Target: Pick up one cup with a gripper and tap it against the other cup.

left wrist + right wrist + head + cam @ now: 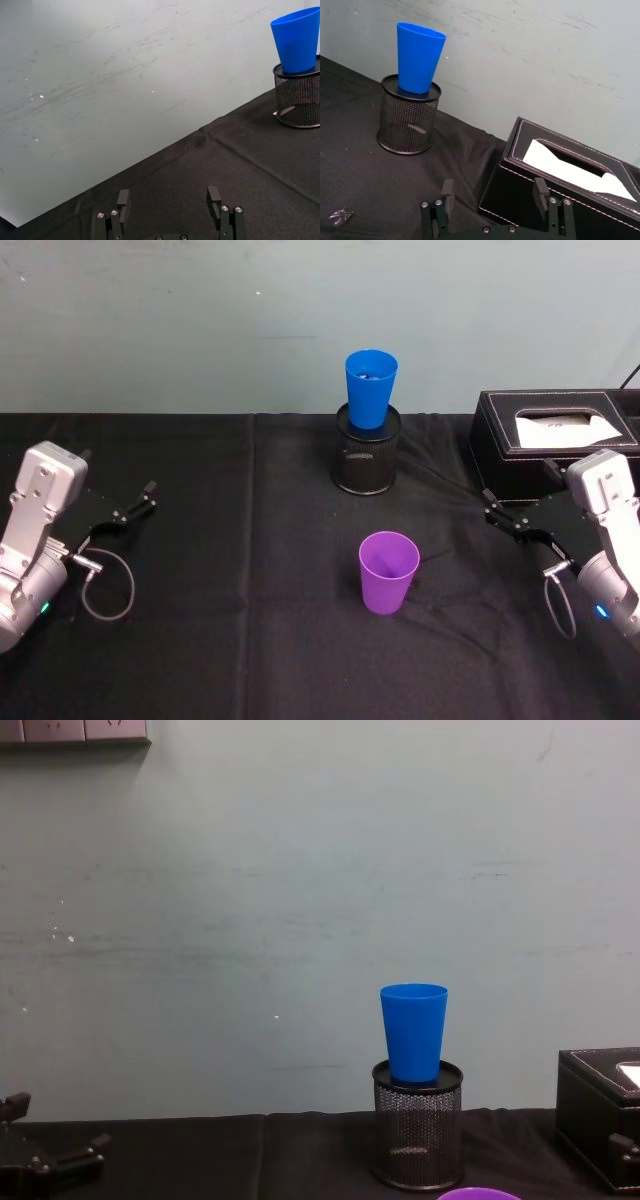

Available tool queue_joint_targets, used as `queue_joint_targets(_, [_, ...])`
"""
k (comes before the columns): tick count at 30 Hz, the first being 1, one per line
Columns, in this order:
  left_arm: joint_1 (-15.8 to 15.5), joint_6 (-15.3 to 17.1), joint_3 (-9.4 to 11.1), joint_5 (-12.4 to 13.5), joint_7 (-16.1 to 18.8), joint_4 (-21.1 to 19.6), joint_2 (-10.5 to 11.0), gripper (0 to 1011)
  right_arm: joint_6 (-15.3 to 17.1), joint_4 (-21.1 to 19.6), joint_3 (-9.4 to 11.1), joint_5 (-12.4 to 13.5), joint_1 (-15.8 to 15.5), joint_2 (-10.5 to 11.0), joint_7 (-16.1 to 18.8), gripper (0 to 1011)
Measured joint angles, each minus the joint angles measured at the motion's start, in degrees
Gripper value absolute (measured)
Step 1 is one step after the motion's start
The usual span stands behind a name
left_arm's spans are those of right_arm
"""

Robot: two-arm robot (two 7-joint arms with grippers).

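Observation:
The purple cup (388,571) stands upright on the black cloth near the table's middle; its rim (478,1193) peeks in at the chest view's lower edge. The blue cup (370,389) (296,40) (419,57) (413,1031) sits upright on the closed top of a black wire-mesh pen holder (366,450) (408,121) farther back. My left gripper (138,505) (169,202) rests open at the table's left side, holding nothing. Over at the right, my right gripper (502,514) (493,196) is open and empty, beside the tissue box, well apart from both cups.
A black tissue box (555,430) (560,180) with white tissue stands at the back right, close to the right gripper. A grey-green wall runs behind the table. Black cloth covers the table (250,620).

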Motion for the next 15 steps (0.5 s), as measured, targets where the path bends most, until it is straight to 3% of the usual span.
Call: queue_joint_targets(15, [0.0, 0.0, 0.0, 0.0, 0.0, 0.0, 0.0, 1000, 0.0, 0.0, 0.0, 0.0, 0.0, 0.0, 0.0, 1003])
